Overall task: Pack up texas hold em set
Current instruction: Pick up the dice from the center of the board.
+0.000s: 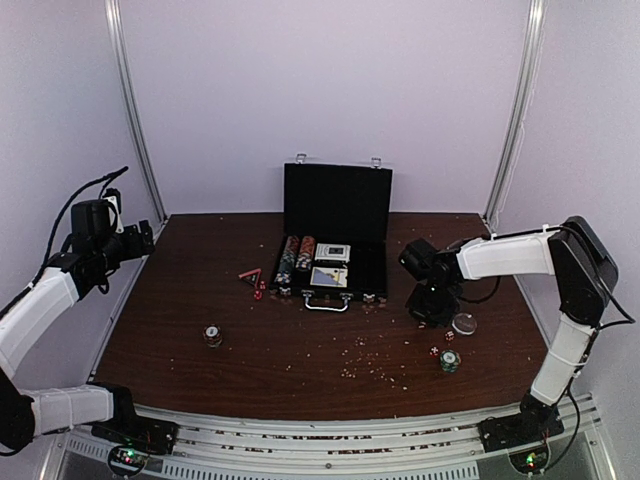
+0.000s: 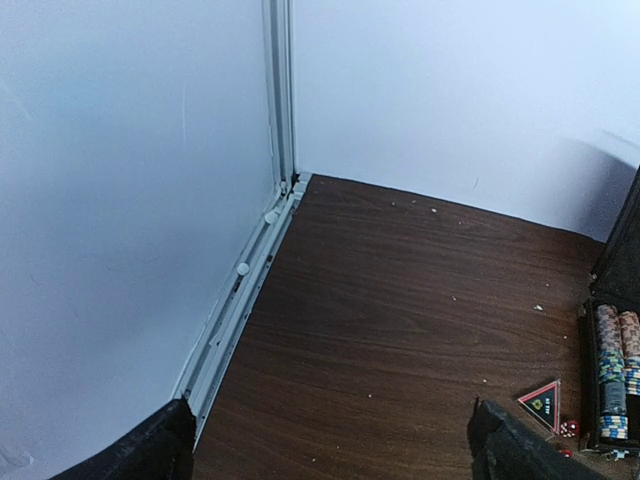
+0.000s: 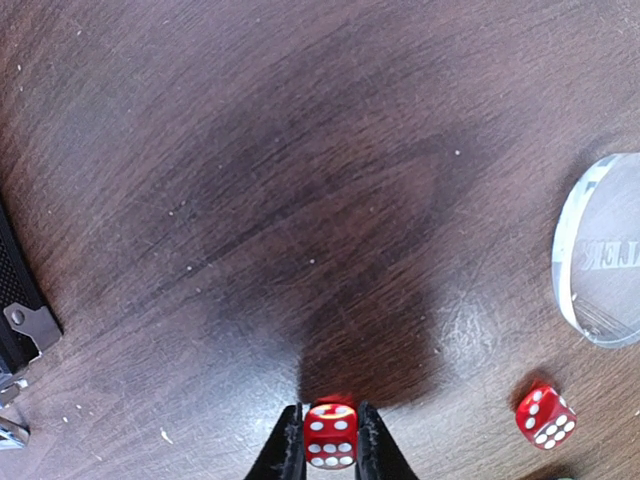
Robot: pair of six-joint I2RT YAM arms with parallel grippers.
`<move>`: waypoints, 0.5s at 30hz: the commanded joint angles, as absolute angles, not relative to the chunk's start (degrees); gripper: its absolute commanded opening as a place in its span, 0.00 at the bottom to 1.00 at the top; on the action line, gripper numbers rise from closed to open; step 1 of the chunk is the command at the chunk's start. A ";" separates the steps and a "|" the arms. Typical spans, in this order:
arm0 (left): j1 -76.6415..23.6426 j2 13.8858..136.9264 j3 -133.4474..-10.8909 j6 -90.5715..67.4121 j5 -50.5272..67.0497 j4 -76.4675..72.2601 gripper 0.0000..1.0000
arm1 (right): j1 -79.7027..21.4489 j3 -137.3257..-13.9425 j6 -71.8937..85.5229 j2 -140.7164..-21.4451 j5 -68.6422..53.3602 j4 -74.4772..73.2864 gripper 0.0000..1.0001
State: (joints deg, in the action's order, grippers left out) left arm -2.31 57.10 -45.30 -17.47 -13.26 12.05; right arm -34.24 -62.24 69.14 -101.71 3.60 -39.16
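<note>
The right gripper (image 3: 331, 450) pinches a red die (image 3: 331, 432) right of the open case (image 1: 335, 240) at back centre; the left gripper (image 2: 330, 455) gapes wide, empty, its fingers (image 2: 150, 450) mostly cut off by the frame, as is the clear disc (image 3: 600, 250).

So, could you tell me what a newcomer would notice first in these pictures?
The open black briefcase-style case at the back centre of the dark wooden table stands out, with striped poker chips and card decks inside. To its right, the right hand pinches a small red die, another red die lying loose nearby.
</note>
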 commanded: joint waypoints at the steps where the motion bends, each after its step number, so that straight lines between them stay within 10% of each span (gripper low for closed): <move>1: -2.49 56.41 -45.64 -17.49 -13.24 9.06 0.98 | -34.10 -61.37 69.04 -102.55 3.85 -39.07 0.16; 15: -2.55 56.51 -45.44 -17.67 -13.30 8.71 0.98 | -35.57 -73.39 61.07 -102.78 9.18 -41.69 0.05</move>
State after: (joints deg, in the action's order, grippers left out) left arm -2.31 57.06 -45.30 -17.50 -13.26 12.03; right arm -34.79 -66.54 65.67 -101.69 5.41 -40.82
